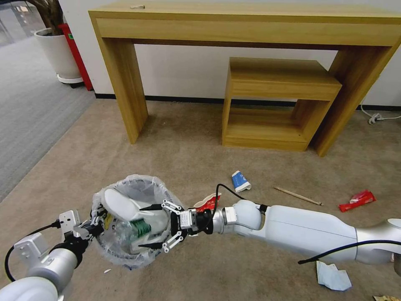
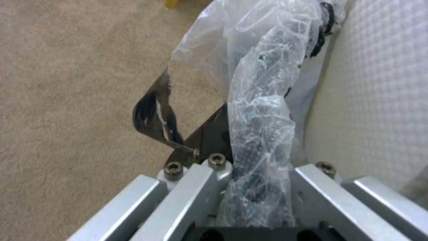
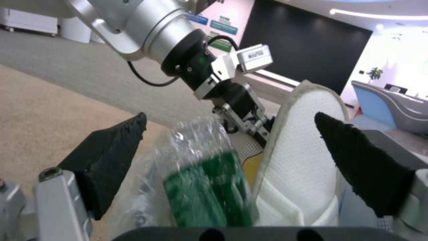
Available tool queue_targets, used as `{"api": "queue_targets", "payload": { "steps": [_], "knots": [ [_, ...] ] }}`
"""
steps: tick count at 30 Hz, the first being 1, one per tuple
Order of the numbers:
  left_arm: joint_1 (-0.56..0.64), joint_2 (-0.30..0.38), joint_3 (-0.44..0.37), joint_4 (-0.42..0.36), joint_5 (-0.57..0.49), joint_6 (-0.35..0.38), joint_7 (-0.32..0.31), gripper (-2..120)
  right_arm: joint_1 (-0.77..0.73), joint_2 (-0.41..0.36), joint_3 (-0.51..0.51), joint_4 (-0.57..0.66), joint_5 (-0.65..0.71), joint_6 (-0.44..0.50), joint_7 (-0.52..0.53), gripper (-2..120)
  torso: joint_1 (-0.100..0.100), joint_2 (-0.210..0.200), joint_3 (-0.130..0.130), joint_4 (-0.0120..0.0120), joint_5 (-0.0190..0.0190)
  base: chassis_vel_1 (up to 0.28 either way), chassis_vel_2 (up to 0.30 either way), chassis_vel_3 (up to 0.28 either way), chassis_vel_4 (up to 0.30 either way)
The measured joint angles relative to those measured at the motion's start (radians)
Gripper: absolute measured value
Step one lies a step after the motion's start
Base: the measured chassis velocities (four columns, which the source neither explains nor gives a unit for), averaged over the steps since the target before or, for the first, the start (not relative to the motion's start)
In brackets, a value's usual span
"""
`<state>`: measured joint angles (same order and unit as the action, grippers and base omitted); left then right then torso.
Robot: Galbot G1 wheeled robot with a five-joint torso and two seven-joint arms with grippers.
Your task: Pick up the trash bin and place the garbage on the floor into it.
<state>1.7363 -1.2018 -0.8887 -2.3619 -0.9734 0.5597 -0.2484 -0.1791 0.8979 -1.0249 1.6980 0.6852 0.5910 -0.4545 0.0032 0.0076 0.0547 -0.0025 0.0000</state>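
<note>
The trash bin [image 1: 125, 255], lined with a crinkly plastic bag, is held up over the floor [image 1: 188, 150]. My left gripper [image 1: 95, 225] is shut on its rim; the left wrist view has the bag-covered rim [image 2: 260, 134] pinched in my left gripper [image 2: 249, 174]. Over the bin's mouth my right gripper [image 1: 151, 226] is open. Inside lie a white slipper [image 1: 123, 205] and a green-label bottle [image 1: 141, 228]. In the right wrist view the bottle [image 3: 205, 180] and slipper [image 3: 303, 157] sit between the spread fingers [image 3: 111, 160]. On the carpet lie a blue cup [image 1: 241, 181], red cup [image 1: 207, 202], wooden stick [image 1: 297, 195], red wrapper [image 1: 357, 200] and blue mask [image 1: 333, 276].
A tall wooden console table [image 1: 250, 25] stands against the far wall with a low wooden shelf [image 1: 275, 104] under it. A white planter [image 1: 58, 50] and a grey carpet strip [image 1: 29, 104] are at the left. A white cable [image 1: 376, 119] lies far right.
</note>
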Motion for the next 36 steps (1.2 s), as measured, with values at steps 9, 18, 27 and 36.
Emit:
{"api": "queue_targets", "payload": {
  "steps": [9,18,27,36],
  "knots": [
    [0.006,-0.01,0.005,0.011,0.013,0.0,0.005,1,-0.042,-0.001,0.113,0.035,0.014,-0.031,0.077,92,0.0,0.0,0.0,0.0002,-0.0001,0.0,0.0,0.0,0.0],
    [0.005,-0.013,0.008,0.019,0.02,-0.003,0.009,1,-0.161,-0.022,0.309,0.031,0.073,-0.096,0.244,92,0.0,0.0,0.0,0.0002,0.0,0.0,0.0,0.0,0.0],
    [0.009,-0.014,0.014,0.023,0.029,-0.004,0.012,1,-0.344,-0.051,0.442,0.022,0.21,-0.303,0.592,95,0.0,0.0,0.0,-0.0001,0.0002,0.0,0.0,0.0,0.0],
    [0.017,-0.022,0.022,0.03,0.046,-0.006,0.022,1,-0.441,0.004,0.495,0.029,0.316,-0.485,1.009,93,0.0,0.0,0.0,0.0002,0.0,0.0,0.0,0.0,0.0]
  ]
}}
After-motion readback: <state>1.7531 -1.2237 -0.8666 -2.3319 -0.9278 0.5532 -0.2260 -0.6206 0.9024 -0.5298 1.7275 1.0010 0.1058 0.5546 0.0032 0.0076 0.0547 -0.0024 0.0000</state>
